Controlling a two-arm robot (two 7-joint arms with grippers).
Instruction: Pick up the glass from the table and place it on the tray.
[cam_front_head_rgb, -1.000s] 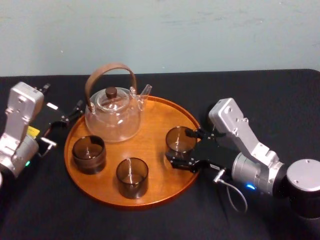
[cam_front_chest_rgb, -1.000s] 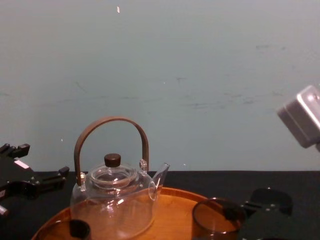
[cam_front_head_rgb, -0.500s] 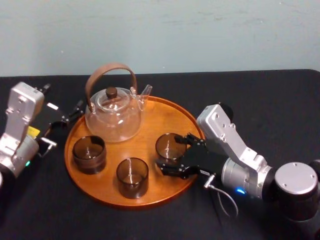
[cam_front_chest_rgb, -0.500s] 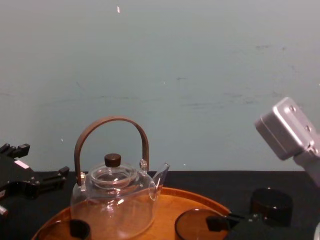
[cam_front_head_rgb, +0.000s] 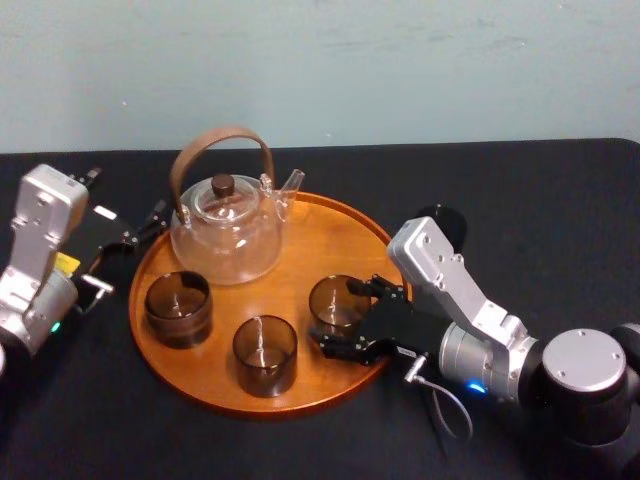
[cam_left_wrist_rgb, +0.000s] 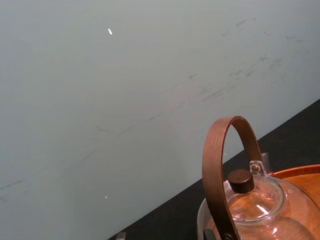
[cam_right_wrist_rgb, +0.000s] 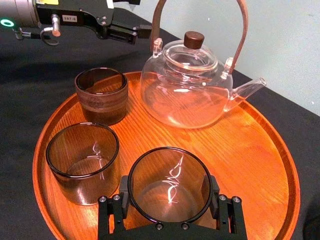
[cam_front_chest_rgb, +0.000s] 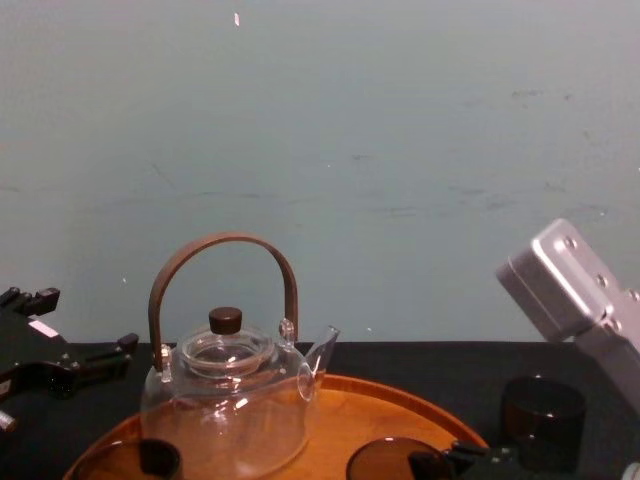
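Right gripper (cam_right_wrist_rgb: 168, 200) clamps a smoky glass (cam_right_wrist_rgb: 170, 167) low over the tray (cam_right_wrist_rgb: 240, 145), seemingly to set it down; left gripper (cam_front_head_rgb: 133, 233) idles beside the tray.

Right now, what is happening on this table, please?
The right gripper is closed around a smoky glass at the right part of the tray; whether it rests on the wood I cannot tell. A clear teapot and two more glasses stand on the tray. The left gripper is parked beside the tray's left edge. Another dark glass stands on the table, to the right.
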